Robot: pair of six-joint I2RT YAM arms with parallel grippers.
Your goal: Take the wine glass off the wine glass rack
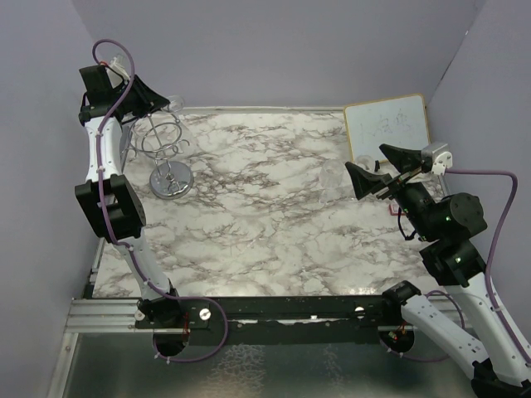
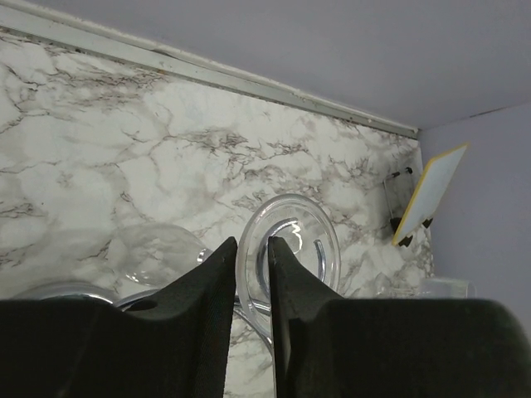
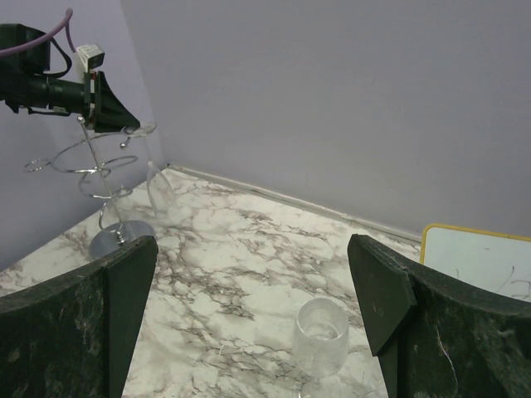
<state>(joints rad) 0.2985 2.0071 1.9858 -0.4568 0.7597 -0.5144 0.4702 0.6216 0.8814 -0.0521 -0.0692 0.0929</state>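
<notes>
Wine glass (image 2: 299, 240) on wine glass rack (image 1: 170, 180), far-left worktop (image 1: 265, 232) corner | left pincer (image 2: 251, 246) at its foot, grip we cannot tell | right pincer (image 3: 253, 249) released near second glass (image 3: 322, 336)

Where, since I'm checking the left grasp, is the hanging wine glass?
Top view, far left: the wine glass hangs upside down from the wine glass rack, its foot at the left tool.

nothing legible anywhere. the small whiteboard (image 1: 387, 126) at the far right carries faint handwritten marks, too pale and blurred to make out as letters or numbers.
</notes>
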